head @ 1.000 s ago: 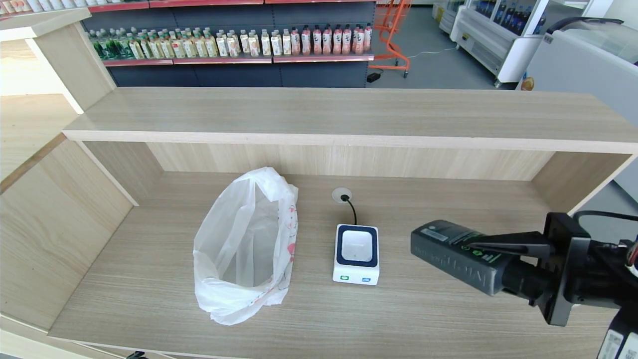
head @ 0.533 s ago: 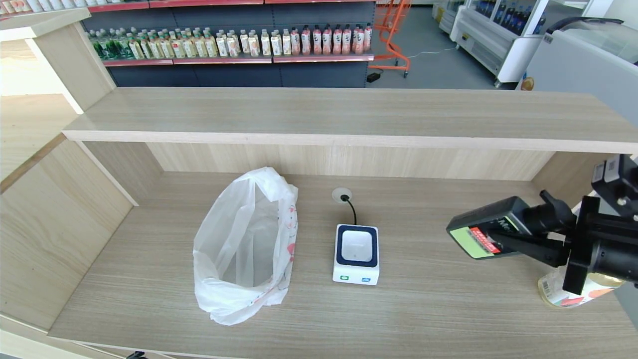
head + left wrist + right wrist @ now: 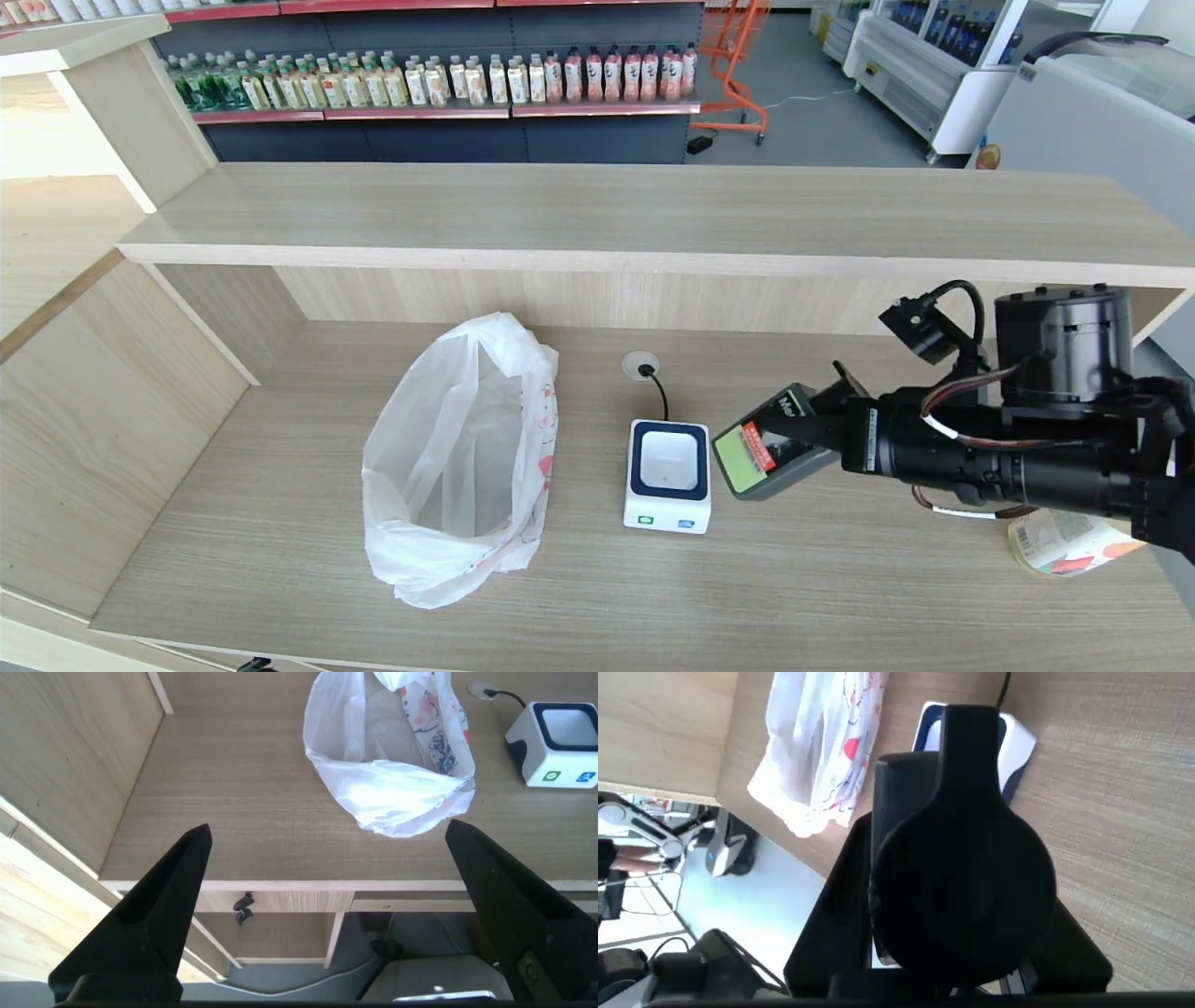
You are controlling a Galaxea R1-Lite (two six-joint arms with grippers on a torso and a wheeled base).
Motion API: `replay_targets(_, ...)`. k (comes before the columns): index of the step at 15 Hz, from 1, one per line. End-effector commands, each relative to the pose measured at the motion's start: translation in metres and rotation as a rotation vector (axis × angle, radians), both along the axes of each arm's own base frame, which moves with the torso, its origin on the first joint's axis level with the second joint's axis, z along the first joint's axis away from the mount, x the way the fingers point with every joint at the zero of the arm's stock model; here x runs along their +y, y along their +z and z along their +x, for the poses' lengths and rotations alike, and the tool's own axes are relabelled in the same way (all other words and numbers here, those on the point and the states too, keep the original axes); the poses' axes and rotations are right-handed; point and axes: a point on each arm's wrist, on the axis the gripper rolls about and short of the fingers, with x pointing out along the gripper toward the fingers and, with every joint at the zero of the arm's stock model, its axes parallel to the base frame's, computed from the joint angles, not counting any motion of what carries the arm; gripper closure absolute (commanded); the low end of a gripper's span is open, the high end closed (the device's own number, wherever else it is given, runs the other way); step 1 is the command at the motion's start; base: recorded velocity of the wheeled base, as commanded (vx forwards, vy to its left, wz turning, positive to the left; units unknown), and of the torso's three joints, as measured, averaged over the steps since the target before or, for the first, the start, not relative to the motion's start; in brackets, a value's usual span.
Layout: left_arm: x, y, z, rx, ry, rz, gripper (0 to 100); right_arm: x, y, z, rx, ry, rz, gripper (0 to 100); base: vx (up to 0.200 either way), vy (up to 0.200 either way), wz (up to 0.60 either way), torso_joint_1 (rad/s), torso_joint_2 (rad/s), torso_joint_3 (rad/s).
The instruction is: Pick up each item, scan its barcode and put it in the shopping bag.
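Dark-grey box [image 3: 758,450], pinched in the right gripper [image 3: 805,427], hangs tilted just beside the white scanner [image 3: 667,476] on the bench [image 3: 794,579], the arm stretched level from the right. Half a second earlier the box was well to the right. The left wrist view shows the left gripper [image 3: 329,833] spread wide above the bench's near edge, near the shopping bag [image 3: 392,803].

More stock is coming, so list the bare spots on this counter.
Bare: between the bag and the left wall; the front strip before the scanner. Crowded: right of the scanner, where the right gripper holds a box, bottle beyond.
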Motion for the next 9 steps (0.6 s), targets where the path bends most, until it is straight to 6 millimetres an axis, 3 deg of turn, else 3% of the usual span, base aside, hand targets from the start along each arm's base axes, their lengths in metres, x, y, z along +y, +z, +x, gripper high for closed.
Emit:
replay_targets(1,0.000,0.000,0.000,0.000,0.000,0.000,0,0.016,-0.032,0.025,0.094,-0.022,-0.052,100,0.000,0.000,0.00,0.000,0.00,0.000)
replay_targets(4,0.000,0.000,0.000,0.002,0.000,0.000,0,0.021,-0.045,0.035,0.122,-0.032,-0.077,100,0.000,0.000,0.00,0.000,0.00,0.000)
replay_targets(9,0.000,0.000,0.000,0.000,0.000,0.000,0,0.056,-0.047,0.043,0.070,0.044,-0.057,100,0.000,0.000,0.00,0.000,0.00,0.000)
